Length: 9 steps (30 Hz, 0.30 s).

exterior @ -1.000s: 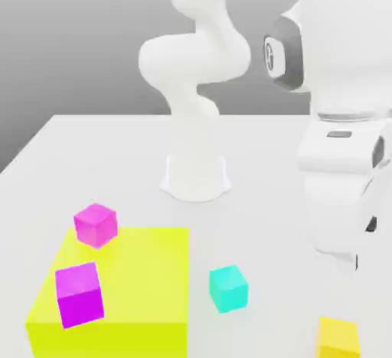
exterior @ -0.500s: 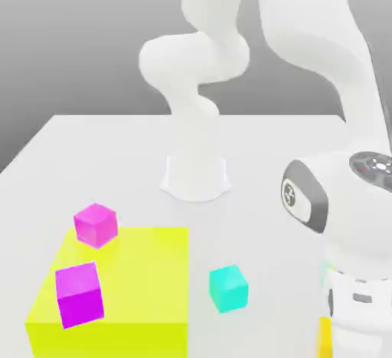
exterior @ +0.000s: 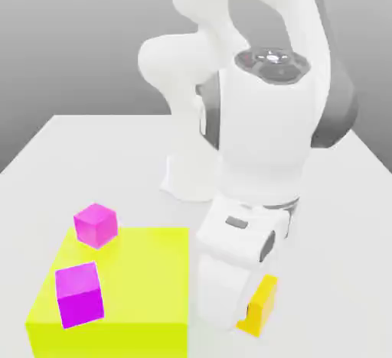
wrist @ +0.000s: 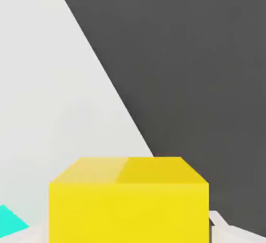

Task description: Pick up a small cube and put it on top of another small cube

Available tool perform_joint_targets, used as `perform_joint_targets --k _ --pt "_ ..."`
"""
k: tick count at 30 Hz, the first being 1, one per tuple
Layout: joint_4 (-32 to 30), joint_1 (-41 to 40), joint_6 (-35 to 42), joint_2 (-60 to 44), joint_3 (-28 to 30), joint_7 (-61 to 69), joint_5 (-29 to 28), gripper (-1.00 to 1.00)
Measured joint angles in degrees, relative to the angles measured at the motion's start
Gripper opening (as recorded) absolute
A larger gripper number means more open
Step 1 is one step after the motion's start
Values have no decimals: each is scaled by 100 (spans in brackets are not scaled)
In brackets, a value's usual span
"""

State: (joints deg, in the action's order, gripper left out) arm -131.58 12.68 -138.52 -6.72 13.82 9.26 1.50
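The small yellow cube (exterior: 261, 302) hangs tilted off the table near the front, at the lower end of the white hand. My gripper (exterior: 253, 309) is shut on it, and the hand's body covers the fingers in the exterior view. In the hand view the same yellow cube (wrist: 129, 200) sits large and close in the gripper (wrist: 130, 224). A corner of a cyan cube (wrist: 9, 222) shows beside it on the table. One magenta cube (exterior: 96, 224) rests at the far edge of the large yellow block, and another magenta cube (exterior: 79, 294) stands on top of that block.
The large yellow block (exterior: 134, 280) takes up the front of the table on the exterior view's left, right beside the hand. The arm's white base (exterior: 184, 177) stands at the middle back. The white table (exterior: 92, 157) ends in a dark floor (wrist: 197, 55) nearby.
The gripper went from open to shut on the yellow cube at the front right. The hand then swung toward the exterior view's left, carrying the cube up and now covering the cyan cube.
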Motion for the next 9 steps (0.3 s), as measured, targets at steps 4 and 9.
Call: perform_joint_targets --k 4,9 --pt "-44 -1050 305 308 516 57 38 -100" --pt "-138 -1113 11 83 534 153 164 100"
